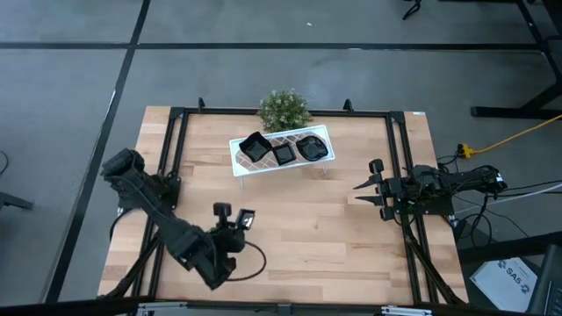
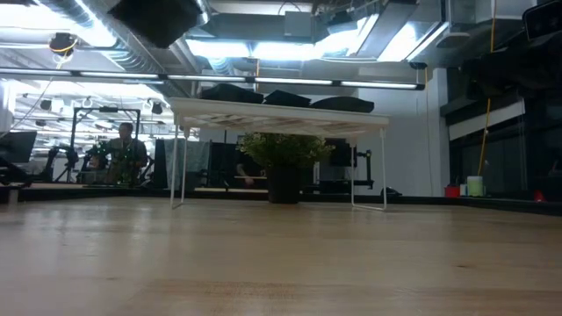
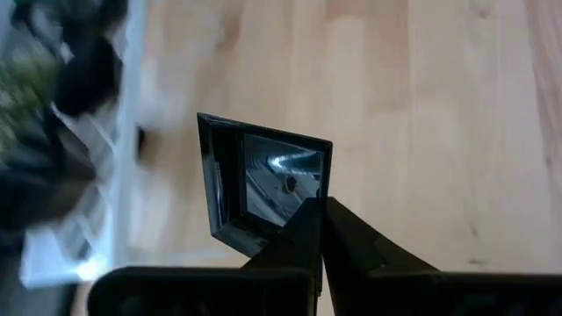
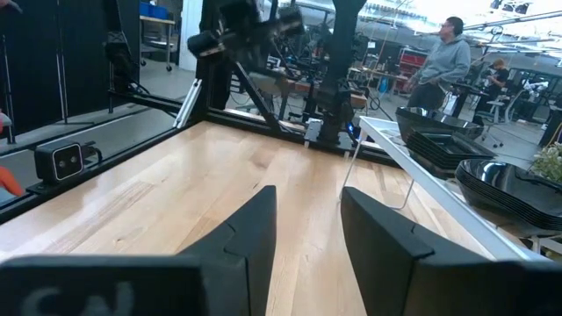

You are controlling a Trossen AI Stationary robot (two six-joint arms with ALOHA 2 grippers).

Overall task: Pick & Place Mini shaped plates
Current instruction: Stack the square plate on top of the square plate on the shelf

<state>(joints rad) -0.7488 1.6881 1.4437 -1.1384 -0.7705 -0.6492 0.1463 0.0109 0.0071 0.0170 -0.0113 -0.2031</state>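
High view showed the wooden surface [image 1: 299, 228] mostly bare, with wide open room between the two arms and toward the near edge. At the far edge a white rack [image 1: 239, 149] stood just in front of a small green plant [image 1: 284, 108]. Three piles of mini shaped plates [image 1: 284, 150] sat side by side on the rack; how many dishes each pile held I could not tell. The left pincer [image 1: 235, 216] hung over the near-left part of the surface, well apart from the rack, its fingers [image 3: 351, 246] closed tight on the rim of one square black plate [image 3: 263, 180], which it held tilted. The right pincer [image 1: 367, 186] waited near the right edge, fingers [image 4: 386, 241] parted with nothing between them. From table height the rack's thin legs left a clear gap beneath it. Three people [image 4: 436, 61] were in the room beyond.
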